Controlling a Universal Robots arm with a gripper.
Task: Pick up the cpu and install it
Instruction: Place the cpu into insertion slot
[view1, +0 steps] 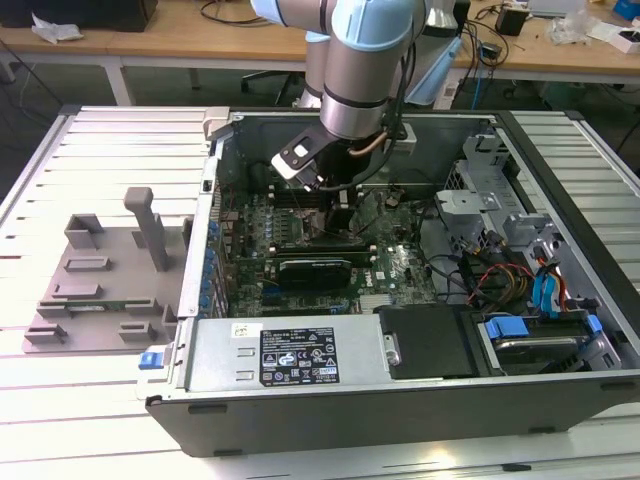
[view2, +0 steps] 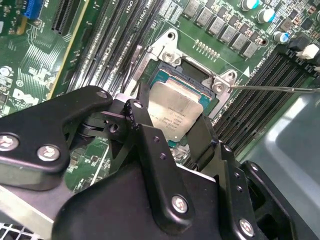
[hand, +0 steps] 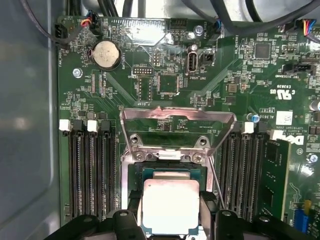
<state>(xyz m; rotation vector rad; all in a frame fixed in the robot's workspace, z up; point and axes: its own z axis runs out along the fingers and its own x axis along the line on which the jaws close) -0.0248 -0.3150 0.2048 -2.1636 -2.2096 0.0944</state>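
The cpu, a small square chip with a silvery top plate, sits between my two black fingers directly over the motherboard socket. In the first wrist view the cpu lies within the socket frame, below the raised metal load plate. Whether the chip rests fully in the socket I cannot tell. My gripper is part open around the cpu, one finger by each of two opposite edges. In the exterior view the gripper reaches down inside the open computer case.
Memory slots flank the socket on both sides, and a thin lever wire juts out beside it. A power supply, a black expansion card and drive bays crowd the case. A grey fixture tray lies at the exterior view's left.
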